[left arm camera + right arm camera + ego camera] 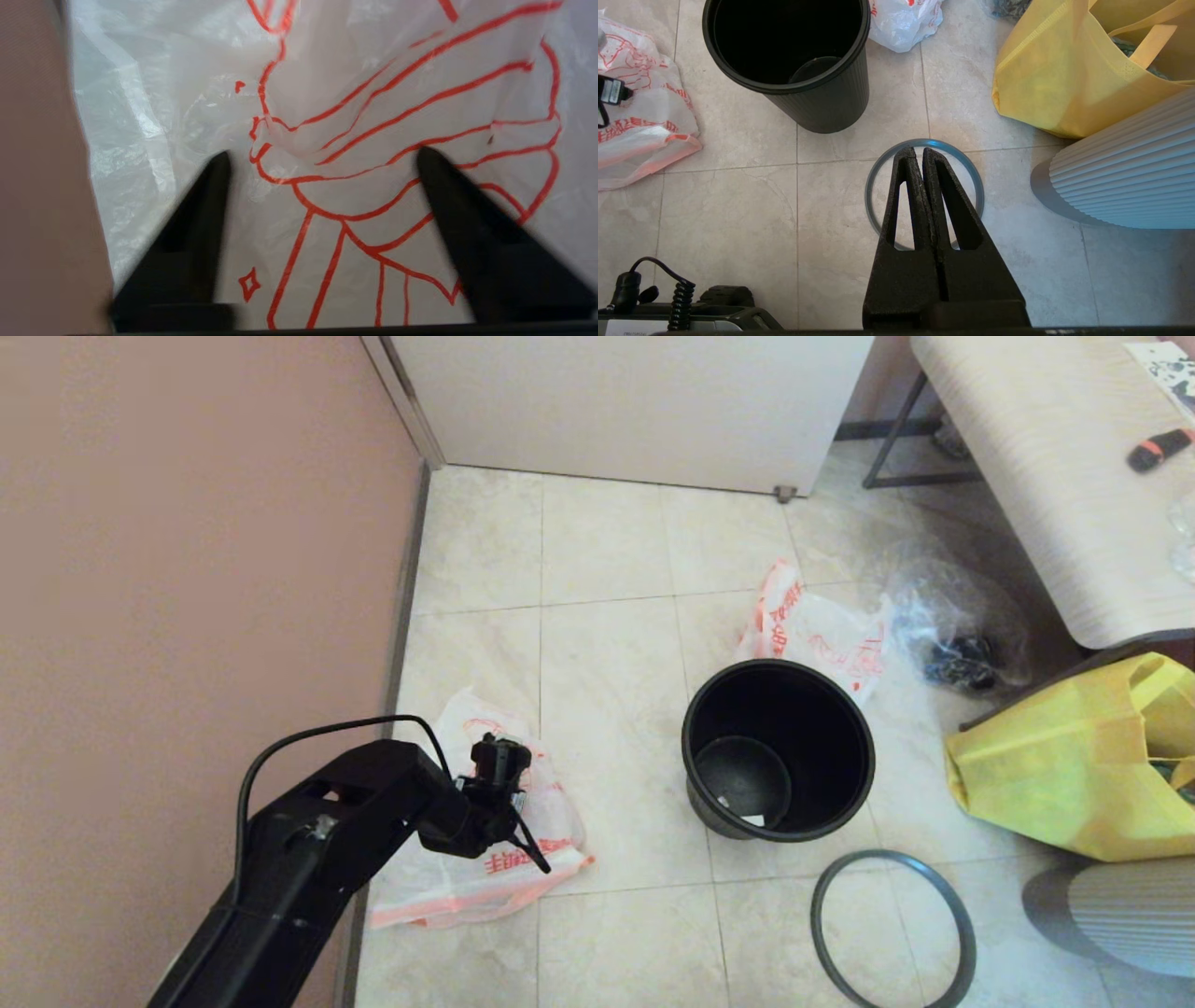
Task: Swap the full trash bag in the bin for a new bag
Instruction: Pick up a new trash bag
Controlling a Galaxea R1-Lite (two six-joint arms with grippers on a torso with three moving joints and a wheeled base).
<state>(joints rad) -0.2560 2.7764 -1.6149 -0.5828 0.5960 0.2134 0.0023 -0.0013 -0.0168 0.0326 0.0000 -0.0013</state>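
The new bag (485, 859) lies limp and flat on the floor tiles by the wall, well apart from the bin (778, 751), which stands bare with its hoop (892, 931) off beside it, and your left gripper (322, 156) hovers right over the plastic with jaws spread wide, grasping nothing. Next, I'd say, pinch a fold and carry it to the bin; your right gripper (917, 156) hangs clenched and parked above the hoop. Print is orange-red drawing and characters, unreadable here.
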